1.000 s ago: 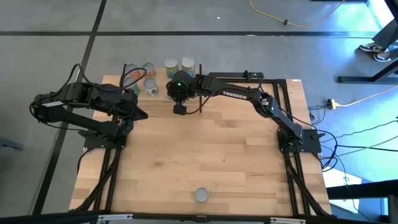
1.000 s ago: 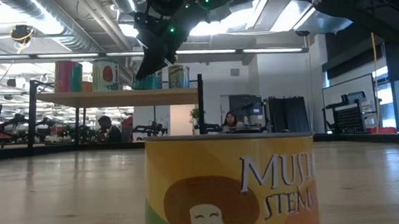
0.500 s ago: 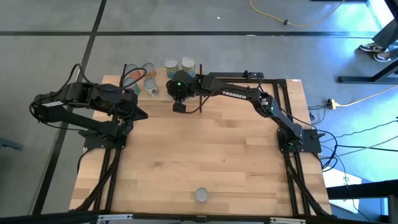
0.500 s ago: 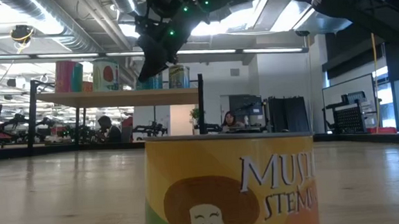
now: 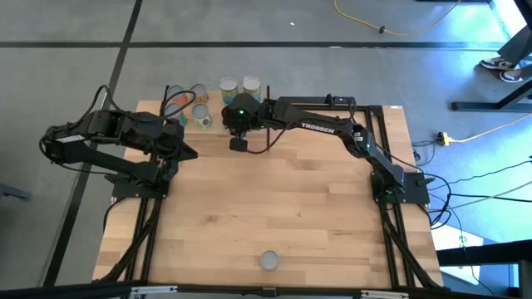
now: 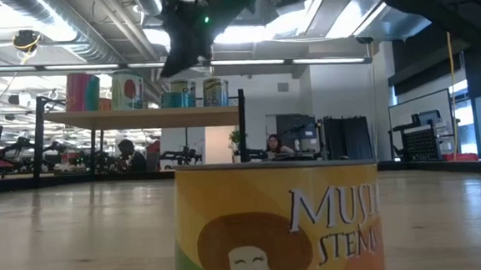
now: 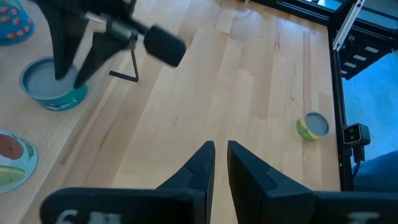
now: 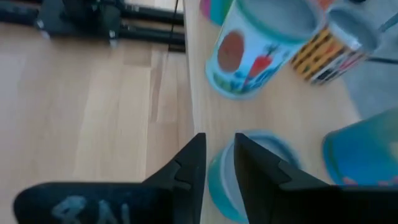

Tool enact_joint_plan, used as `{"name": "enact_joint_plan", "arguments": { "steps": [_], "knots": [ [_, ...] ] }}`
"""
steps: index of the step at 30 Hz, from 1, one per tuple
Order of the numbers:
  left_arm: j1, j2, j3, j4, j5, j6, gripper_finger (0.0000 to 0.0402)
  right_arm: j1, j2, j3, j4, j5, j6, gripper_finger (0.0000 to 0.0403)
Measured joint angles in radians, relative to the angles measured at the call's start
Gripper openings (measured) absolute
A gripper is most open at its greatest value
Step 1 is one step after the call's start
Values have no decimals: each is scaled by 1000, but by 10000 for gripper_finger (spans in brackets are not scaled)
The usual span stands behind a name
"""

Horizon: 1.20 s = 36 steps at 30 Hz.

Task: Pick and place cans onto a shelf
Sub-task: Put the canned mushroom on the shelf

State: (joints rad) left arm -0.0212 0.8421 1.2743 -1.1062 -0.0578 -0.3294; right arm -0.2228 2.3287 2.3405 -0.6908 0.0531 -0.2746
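Several cans stand upright on the shelf at the table's far edge, among them a teal can with a grey top. My right gripper hangs open just above that teal can, slanting down toward the far edge. Its fingers are clear of the can in the low view. From above, the gripper hides the can. A yellow mushroom can stands alone on its base near the table's front edge. My left gripper waits at the table's left, fingers a narrow gap apart, nothing between them.
Beside the teal can on the shelf stand a pale blue can with a vegetable label, a yellow-and-black striped can and a blue can. A thin black upright marks the shelf's end. Bare tabletop lies between shelf and mushroom can.
My right gripper has let go of the teal can and risen straight off it. The can stays upright on the shelf where it was.
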Motion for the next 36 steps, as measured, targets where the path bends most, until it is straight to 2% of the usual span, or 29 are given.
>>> {"name": "enact_joint_plan", "arguments": {
  "steps": [7,10,17,22,29,33,36],
  "knots": [
    [0,0,0,-1,0,-1,37,5,-106,0,4,7,-6,85],
    [0,9,0,-1,4,-1,37,20,-198,0,-33,10,-107,85],
    [-40,47,0,-1,164,8,37,78,-432,2,-138,6,-178,85],
    [-131,136,0,27,199,52,37,112,-575,4,-252,6,-179,85],
    [-232,340,0,322,200,68,37,140,-717,3,-446,6,-175,85],
    [-285,457,0,492,200,2,37,143,-769,3,-527,6,-175,85],
    [-317,529,-1,535,211,-83,34,143,-797,3,-564,6,-176,85]
  ]
}}
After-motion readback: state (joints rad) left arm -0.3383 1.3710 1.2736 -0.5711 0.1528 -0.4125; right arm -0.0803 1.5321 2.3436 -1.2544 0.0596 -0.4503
